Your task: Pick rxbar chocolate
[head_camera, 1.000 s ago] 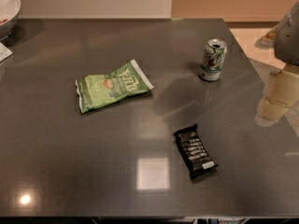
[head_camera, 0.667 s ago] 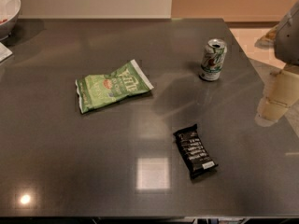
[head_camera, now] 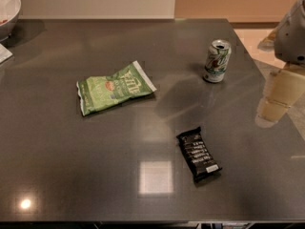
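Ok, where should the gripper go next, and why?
Probably swing the gripper left and toward the table's near edge until it is above the rxbar chocolate. The gripper hangs at the right edge of the table, well apart from the bar. The bar lies flat, apart from the soda can and the chip bag, so a straight approach looks unobstructed.

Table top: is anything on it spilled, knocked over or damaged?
Nothing stands out. The soda can stands upright; the chip bag and rxbar chocolate lie flat and apart. The gripper hangs at the right edge of the table.
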`<state>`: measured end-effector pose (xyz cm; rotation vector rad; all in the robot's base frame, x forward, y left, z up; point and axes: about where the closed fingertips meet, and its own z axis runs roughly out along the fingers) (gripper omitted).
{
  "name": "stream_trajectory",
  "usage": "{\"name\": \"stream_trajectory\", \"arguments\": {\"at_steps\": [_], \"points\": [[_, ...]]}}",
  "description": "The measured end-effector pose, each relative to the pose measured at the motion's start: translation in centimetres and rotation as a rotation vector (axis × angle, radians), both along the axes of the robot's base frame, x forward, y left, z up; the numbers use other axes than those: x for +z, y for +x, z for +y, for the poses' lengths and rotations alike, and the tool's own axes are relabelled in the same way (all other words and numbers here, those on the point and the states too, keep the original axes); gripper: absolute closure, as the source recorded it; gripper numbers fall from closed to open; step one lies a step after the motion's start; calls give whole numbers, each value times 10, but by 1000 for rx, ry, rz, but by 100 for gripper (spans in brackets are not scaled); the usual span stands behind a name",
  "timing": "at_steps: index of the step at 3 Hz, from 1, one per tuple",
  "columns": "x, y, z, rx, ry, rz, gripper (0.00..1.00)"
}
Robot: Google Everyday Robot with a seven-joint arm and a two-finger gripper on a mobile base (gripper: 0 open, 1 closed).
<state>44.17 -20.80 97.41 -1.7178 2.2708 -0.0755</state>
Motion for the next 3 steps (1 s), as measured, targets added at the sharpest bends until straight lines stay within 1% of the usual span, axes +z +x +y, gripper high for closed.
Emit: {"name": "stream_trajectory", "arguments": {"at_steps": [1, 2, 3], "points": [[-14, 9, 37, -24, 3, 87, 0], [-45, 11, 72, -95, 17, 164, 0], [-77, 5, 94, -219, 20, 229, 0]]}}
